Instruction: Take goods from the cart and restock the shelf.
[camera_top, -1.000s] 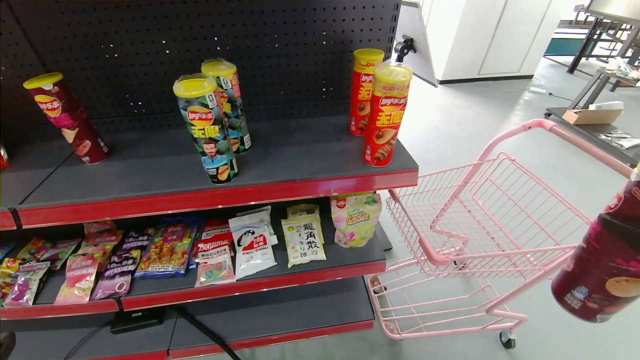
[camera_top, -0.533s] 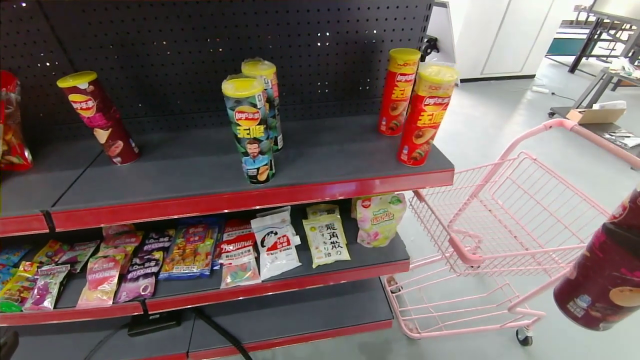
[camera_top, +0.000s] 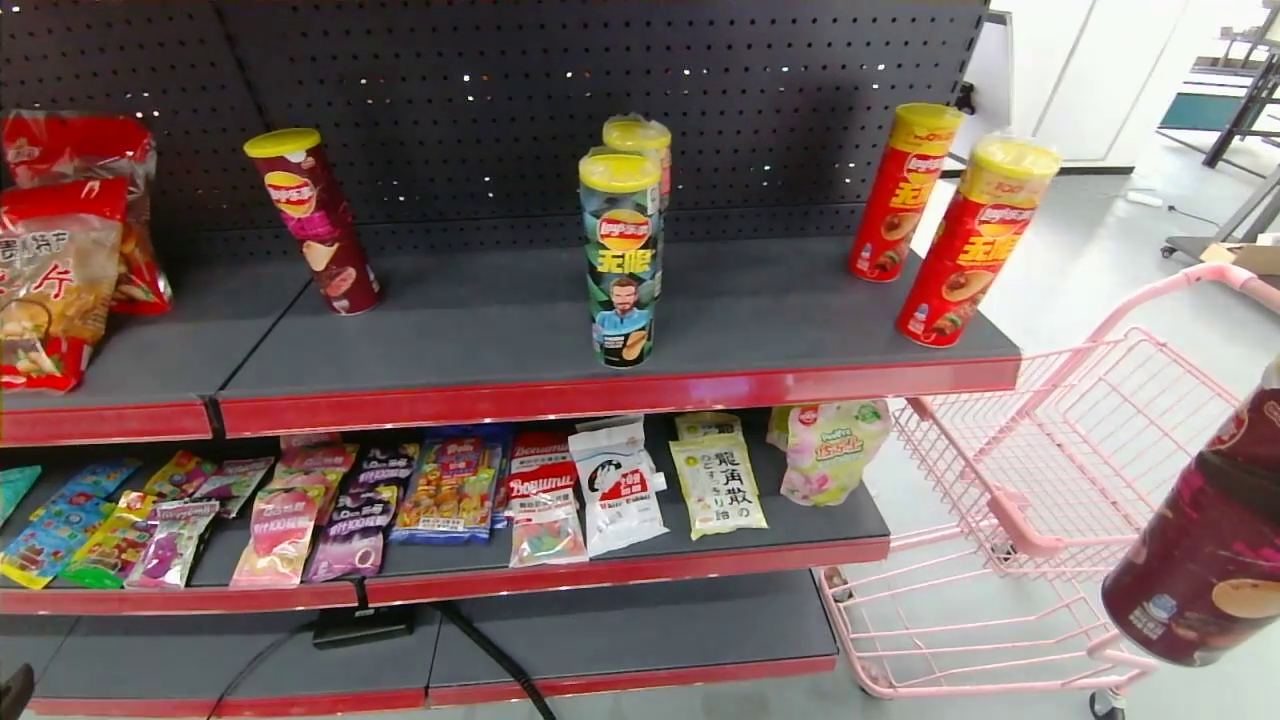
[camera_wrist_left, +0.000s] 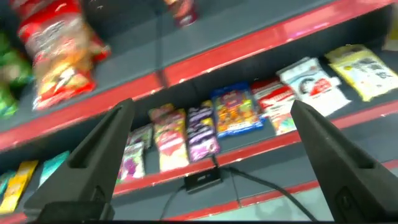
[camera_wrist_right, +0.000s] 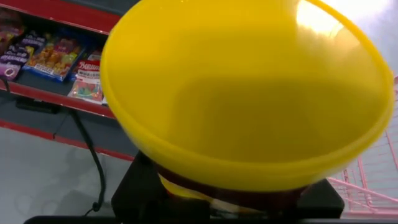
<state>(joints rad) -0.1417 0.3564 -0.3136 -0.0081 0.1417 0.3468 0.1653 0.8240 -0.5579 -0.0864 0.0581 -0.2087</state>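
Snugly inside right tool (camera_wrist_right: 229, 200): maroon can (camera_top: 1203, 565).

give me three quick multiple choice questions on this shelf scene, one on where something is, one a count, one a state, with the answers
1. On which side of the black-and-red store shelf does the pink wire shopping cart stand?
A. the robot's left
B. the robot's right
C. on top of it

2. How many tall cylindrical chip cans stand on that shelf's top board?
A. three
B. five
C. eight

3. The right end effector is
A. open and empty
B. shut on a glass bottle
C. shut on a maroon chip can with a yellow lid

Answers:
1 B, the head view shows the cart past the shelf's right end.
2 B, one maroon, two green and two red cans stand there.
3 C, the right wrist view shows black fingers clamped just under the yellow lid.
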